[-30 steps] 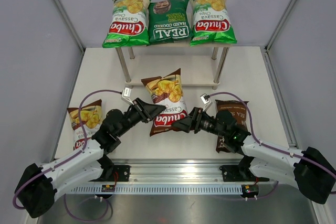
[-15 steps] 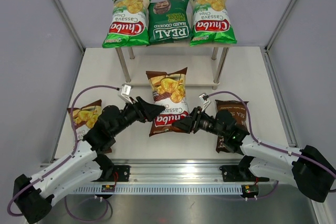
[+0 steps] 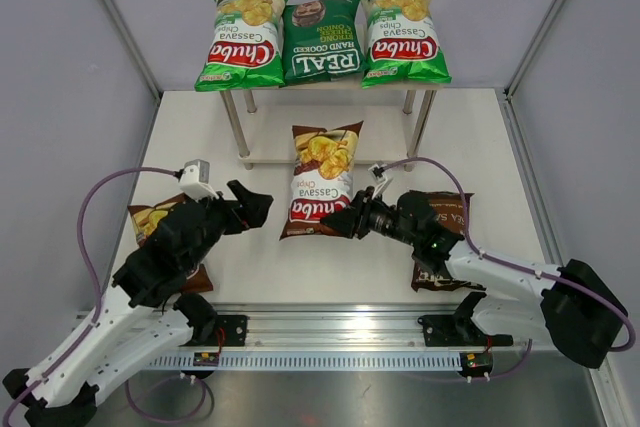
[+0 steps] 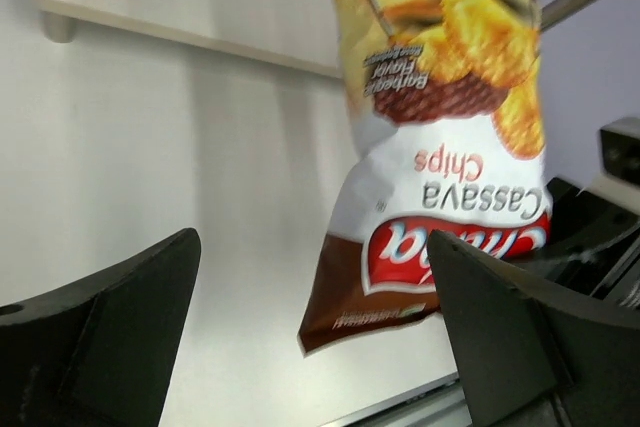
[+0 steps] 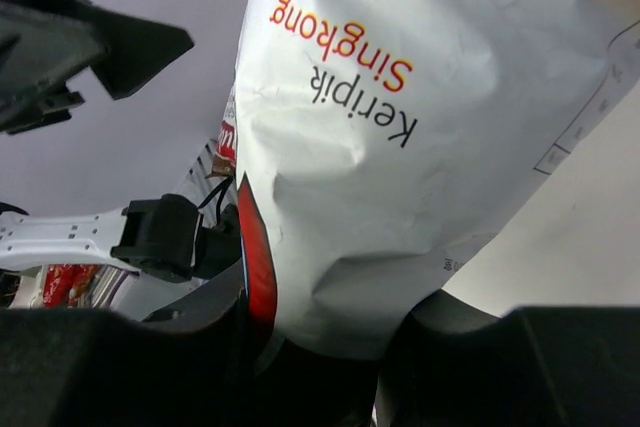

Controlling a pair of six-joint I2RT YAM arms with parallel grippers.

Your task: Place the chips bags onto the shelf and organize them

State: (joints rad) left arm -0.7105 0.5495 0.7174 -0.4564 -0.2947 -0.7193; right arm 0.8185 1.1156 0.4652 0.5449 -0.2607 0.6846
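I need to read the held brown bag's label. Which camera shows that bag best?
Left wrist: the brown bag hangs front-on and large, slightly blurred, logo readable though upside down. The top view shows the whole bag, smaller, its near corner held by the right gripper. The right wrist shows only its white back.

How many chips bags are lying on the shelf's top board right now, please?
3: the left light-green Chuba bag, the REAL bag in the middle, the right light-green Chuba bag. The lower board is partly hidden.
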